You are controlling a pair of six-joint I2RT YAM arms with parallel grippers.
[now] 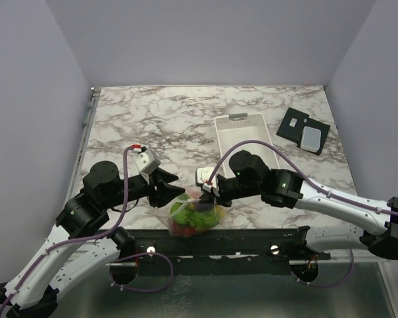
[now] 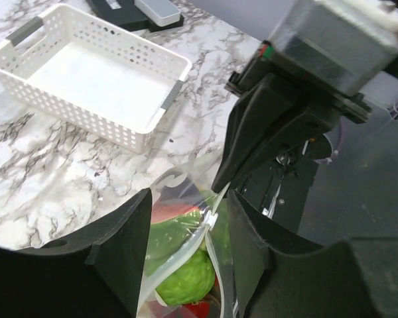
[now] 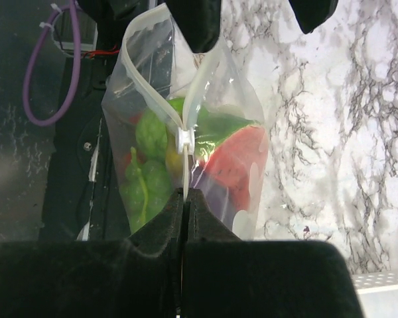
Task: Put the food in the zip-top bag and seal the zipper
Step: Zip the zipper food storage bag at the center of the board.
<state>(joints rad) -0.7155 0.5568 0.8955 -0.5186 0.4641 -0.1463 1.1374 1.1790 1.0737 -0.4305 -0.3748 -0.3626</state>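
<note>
The zip-top bag (image 1: 196, 217) stands by the table's near edge, and the food shows through it: green pieces (image 3: 149, 136), a watermelon slice (image 3: 235, 156) and something red low down. My right gripper (image 3: 186, 193) is shut on the bag's zipper strip, just below its small white slider (image 3: 184, 139). On the other side, my left gripper (image 2: 189, 199) is open, its two black fingers apart near the bag's mouth. There the zipper (image 2: 209, 228) is parted over a green piece (image 2: 186, 278). In the top view the left gripper (image 1: 176, 192) and the right gripper (image 1: 209, 194) face each other over the bag.
A white perforated basket (image 1: 219, 136) lies behind the right arm and shows empty in the left wrist view (image 2: 86, 73). A dark flat device (image 1: 304, 130) lies at the back right. The table's near edge and the dark base rail run just below the bag.
</note>
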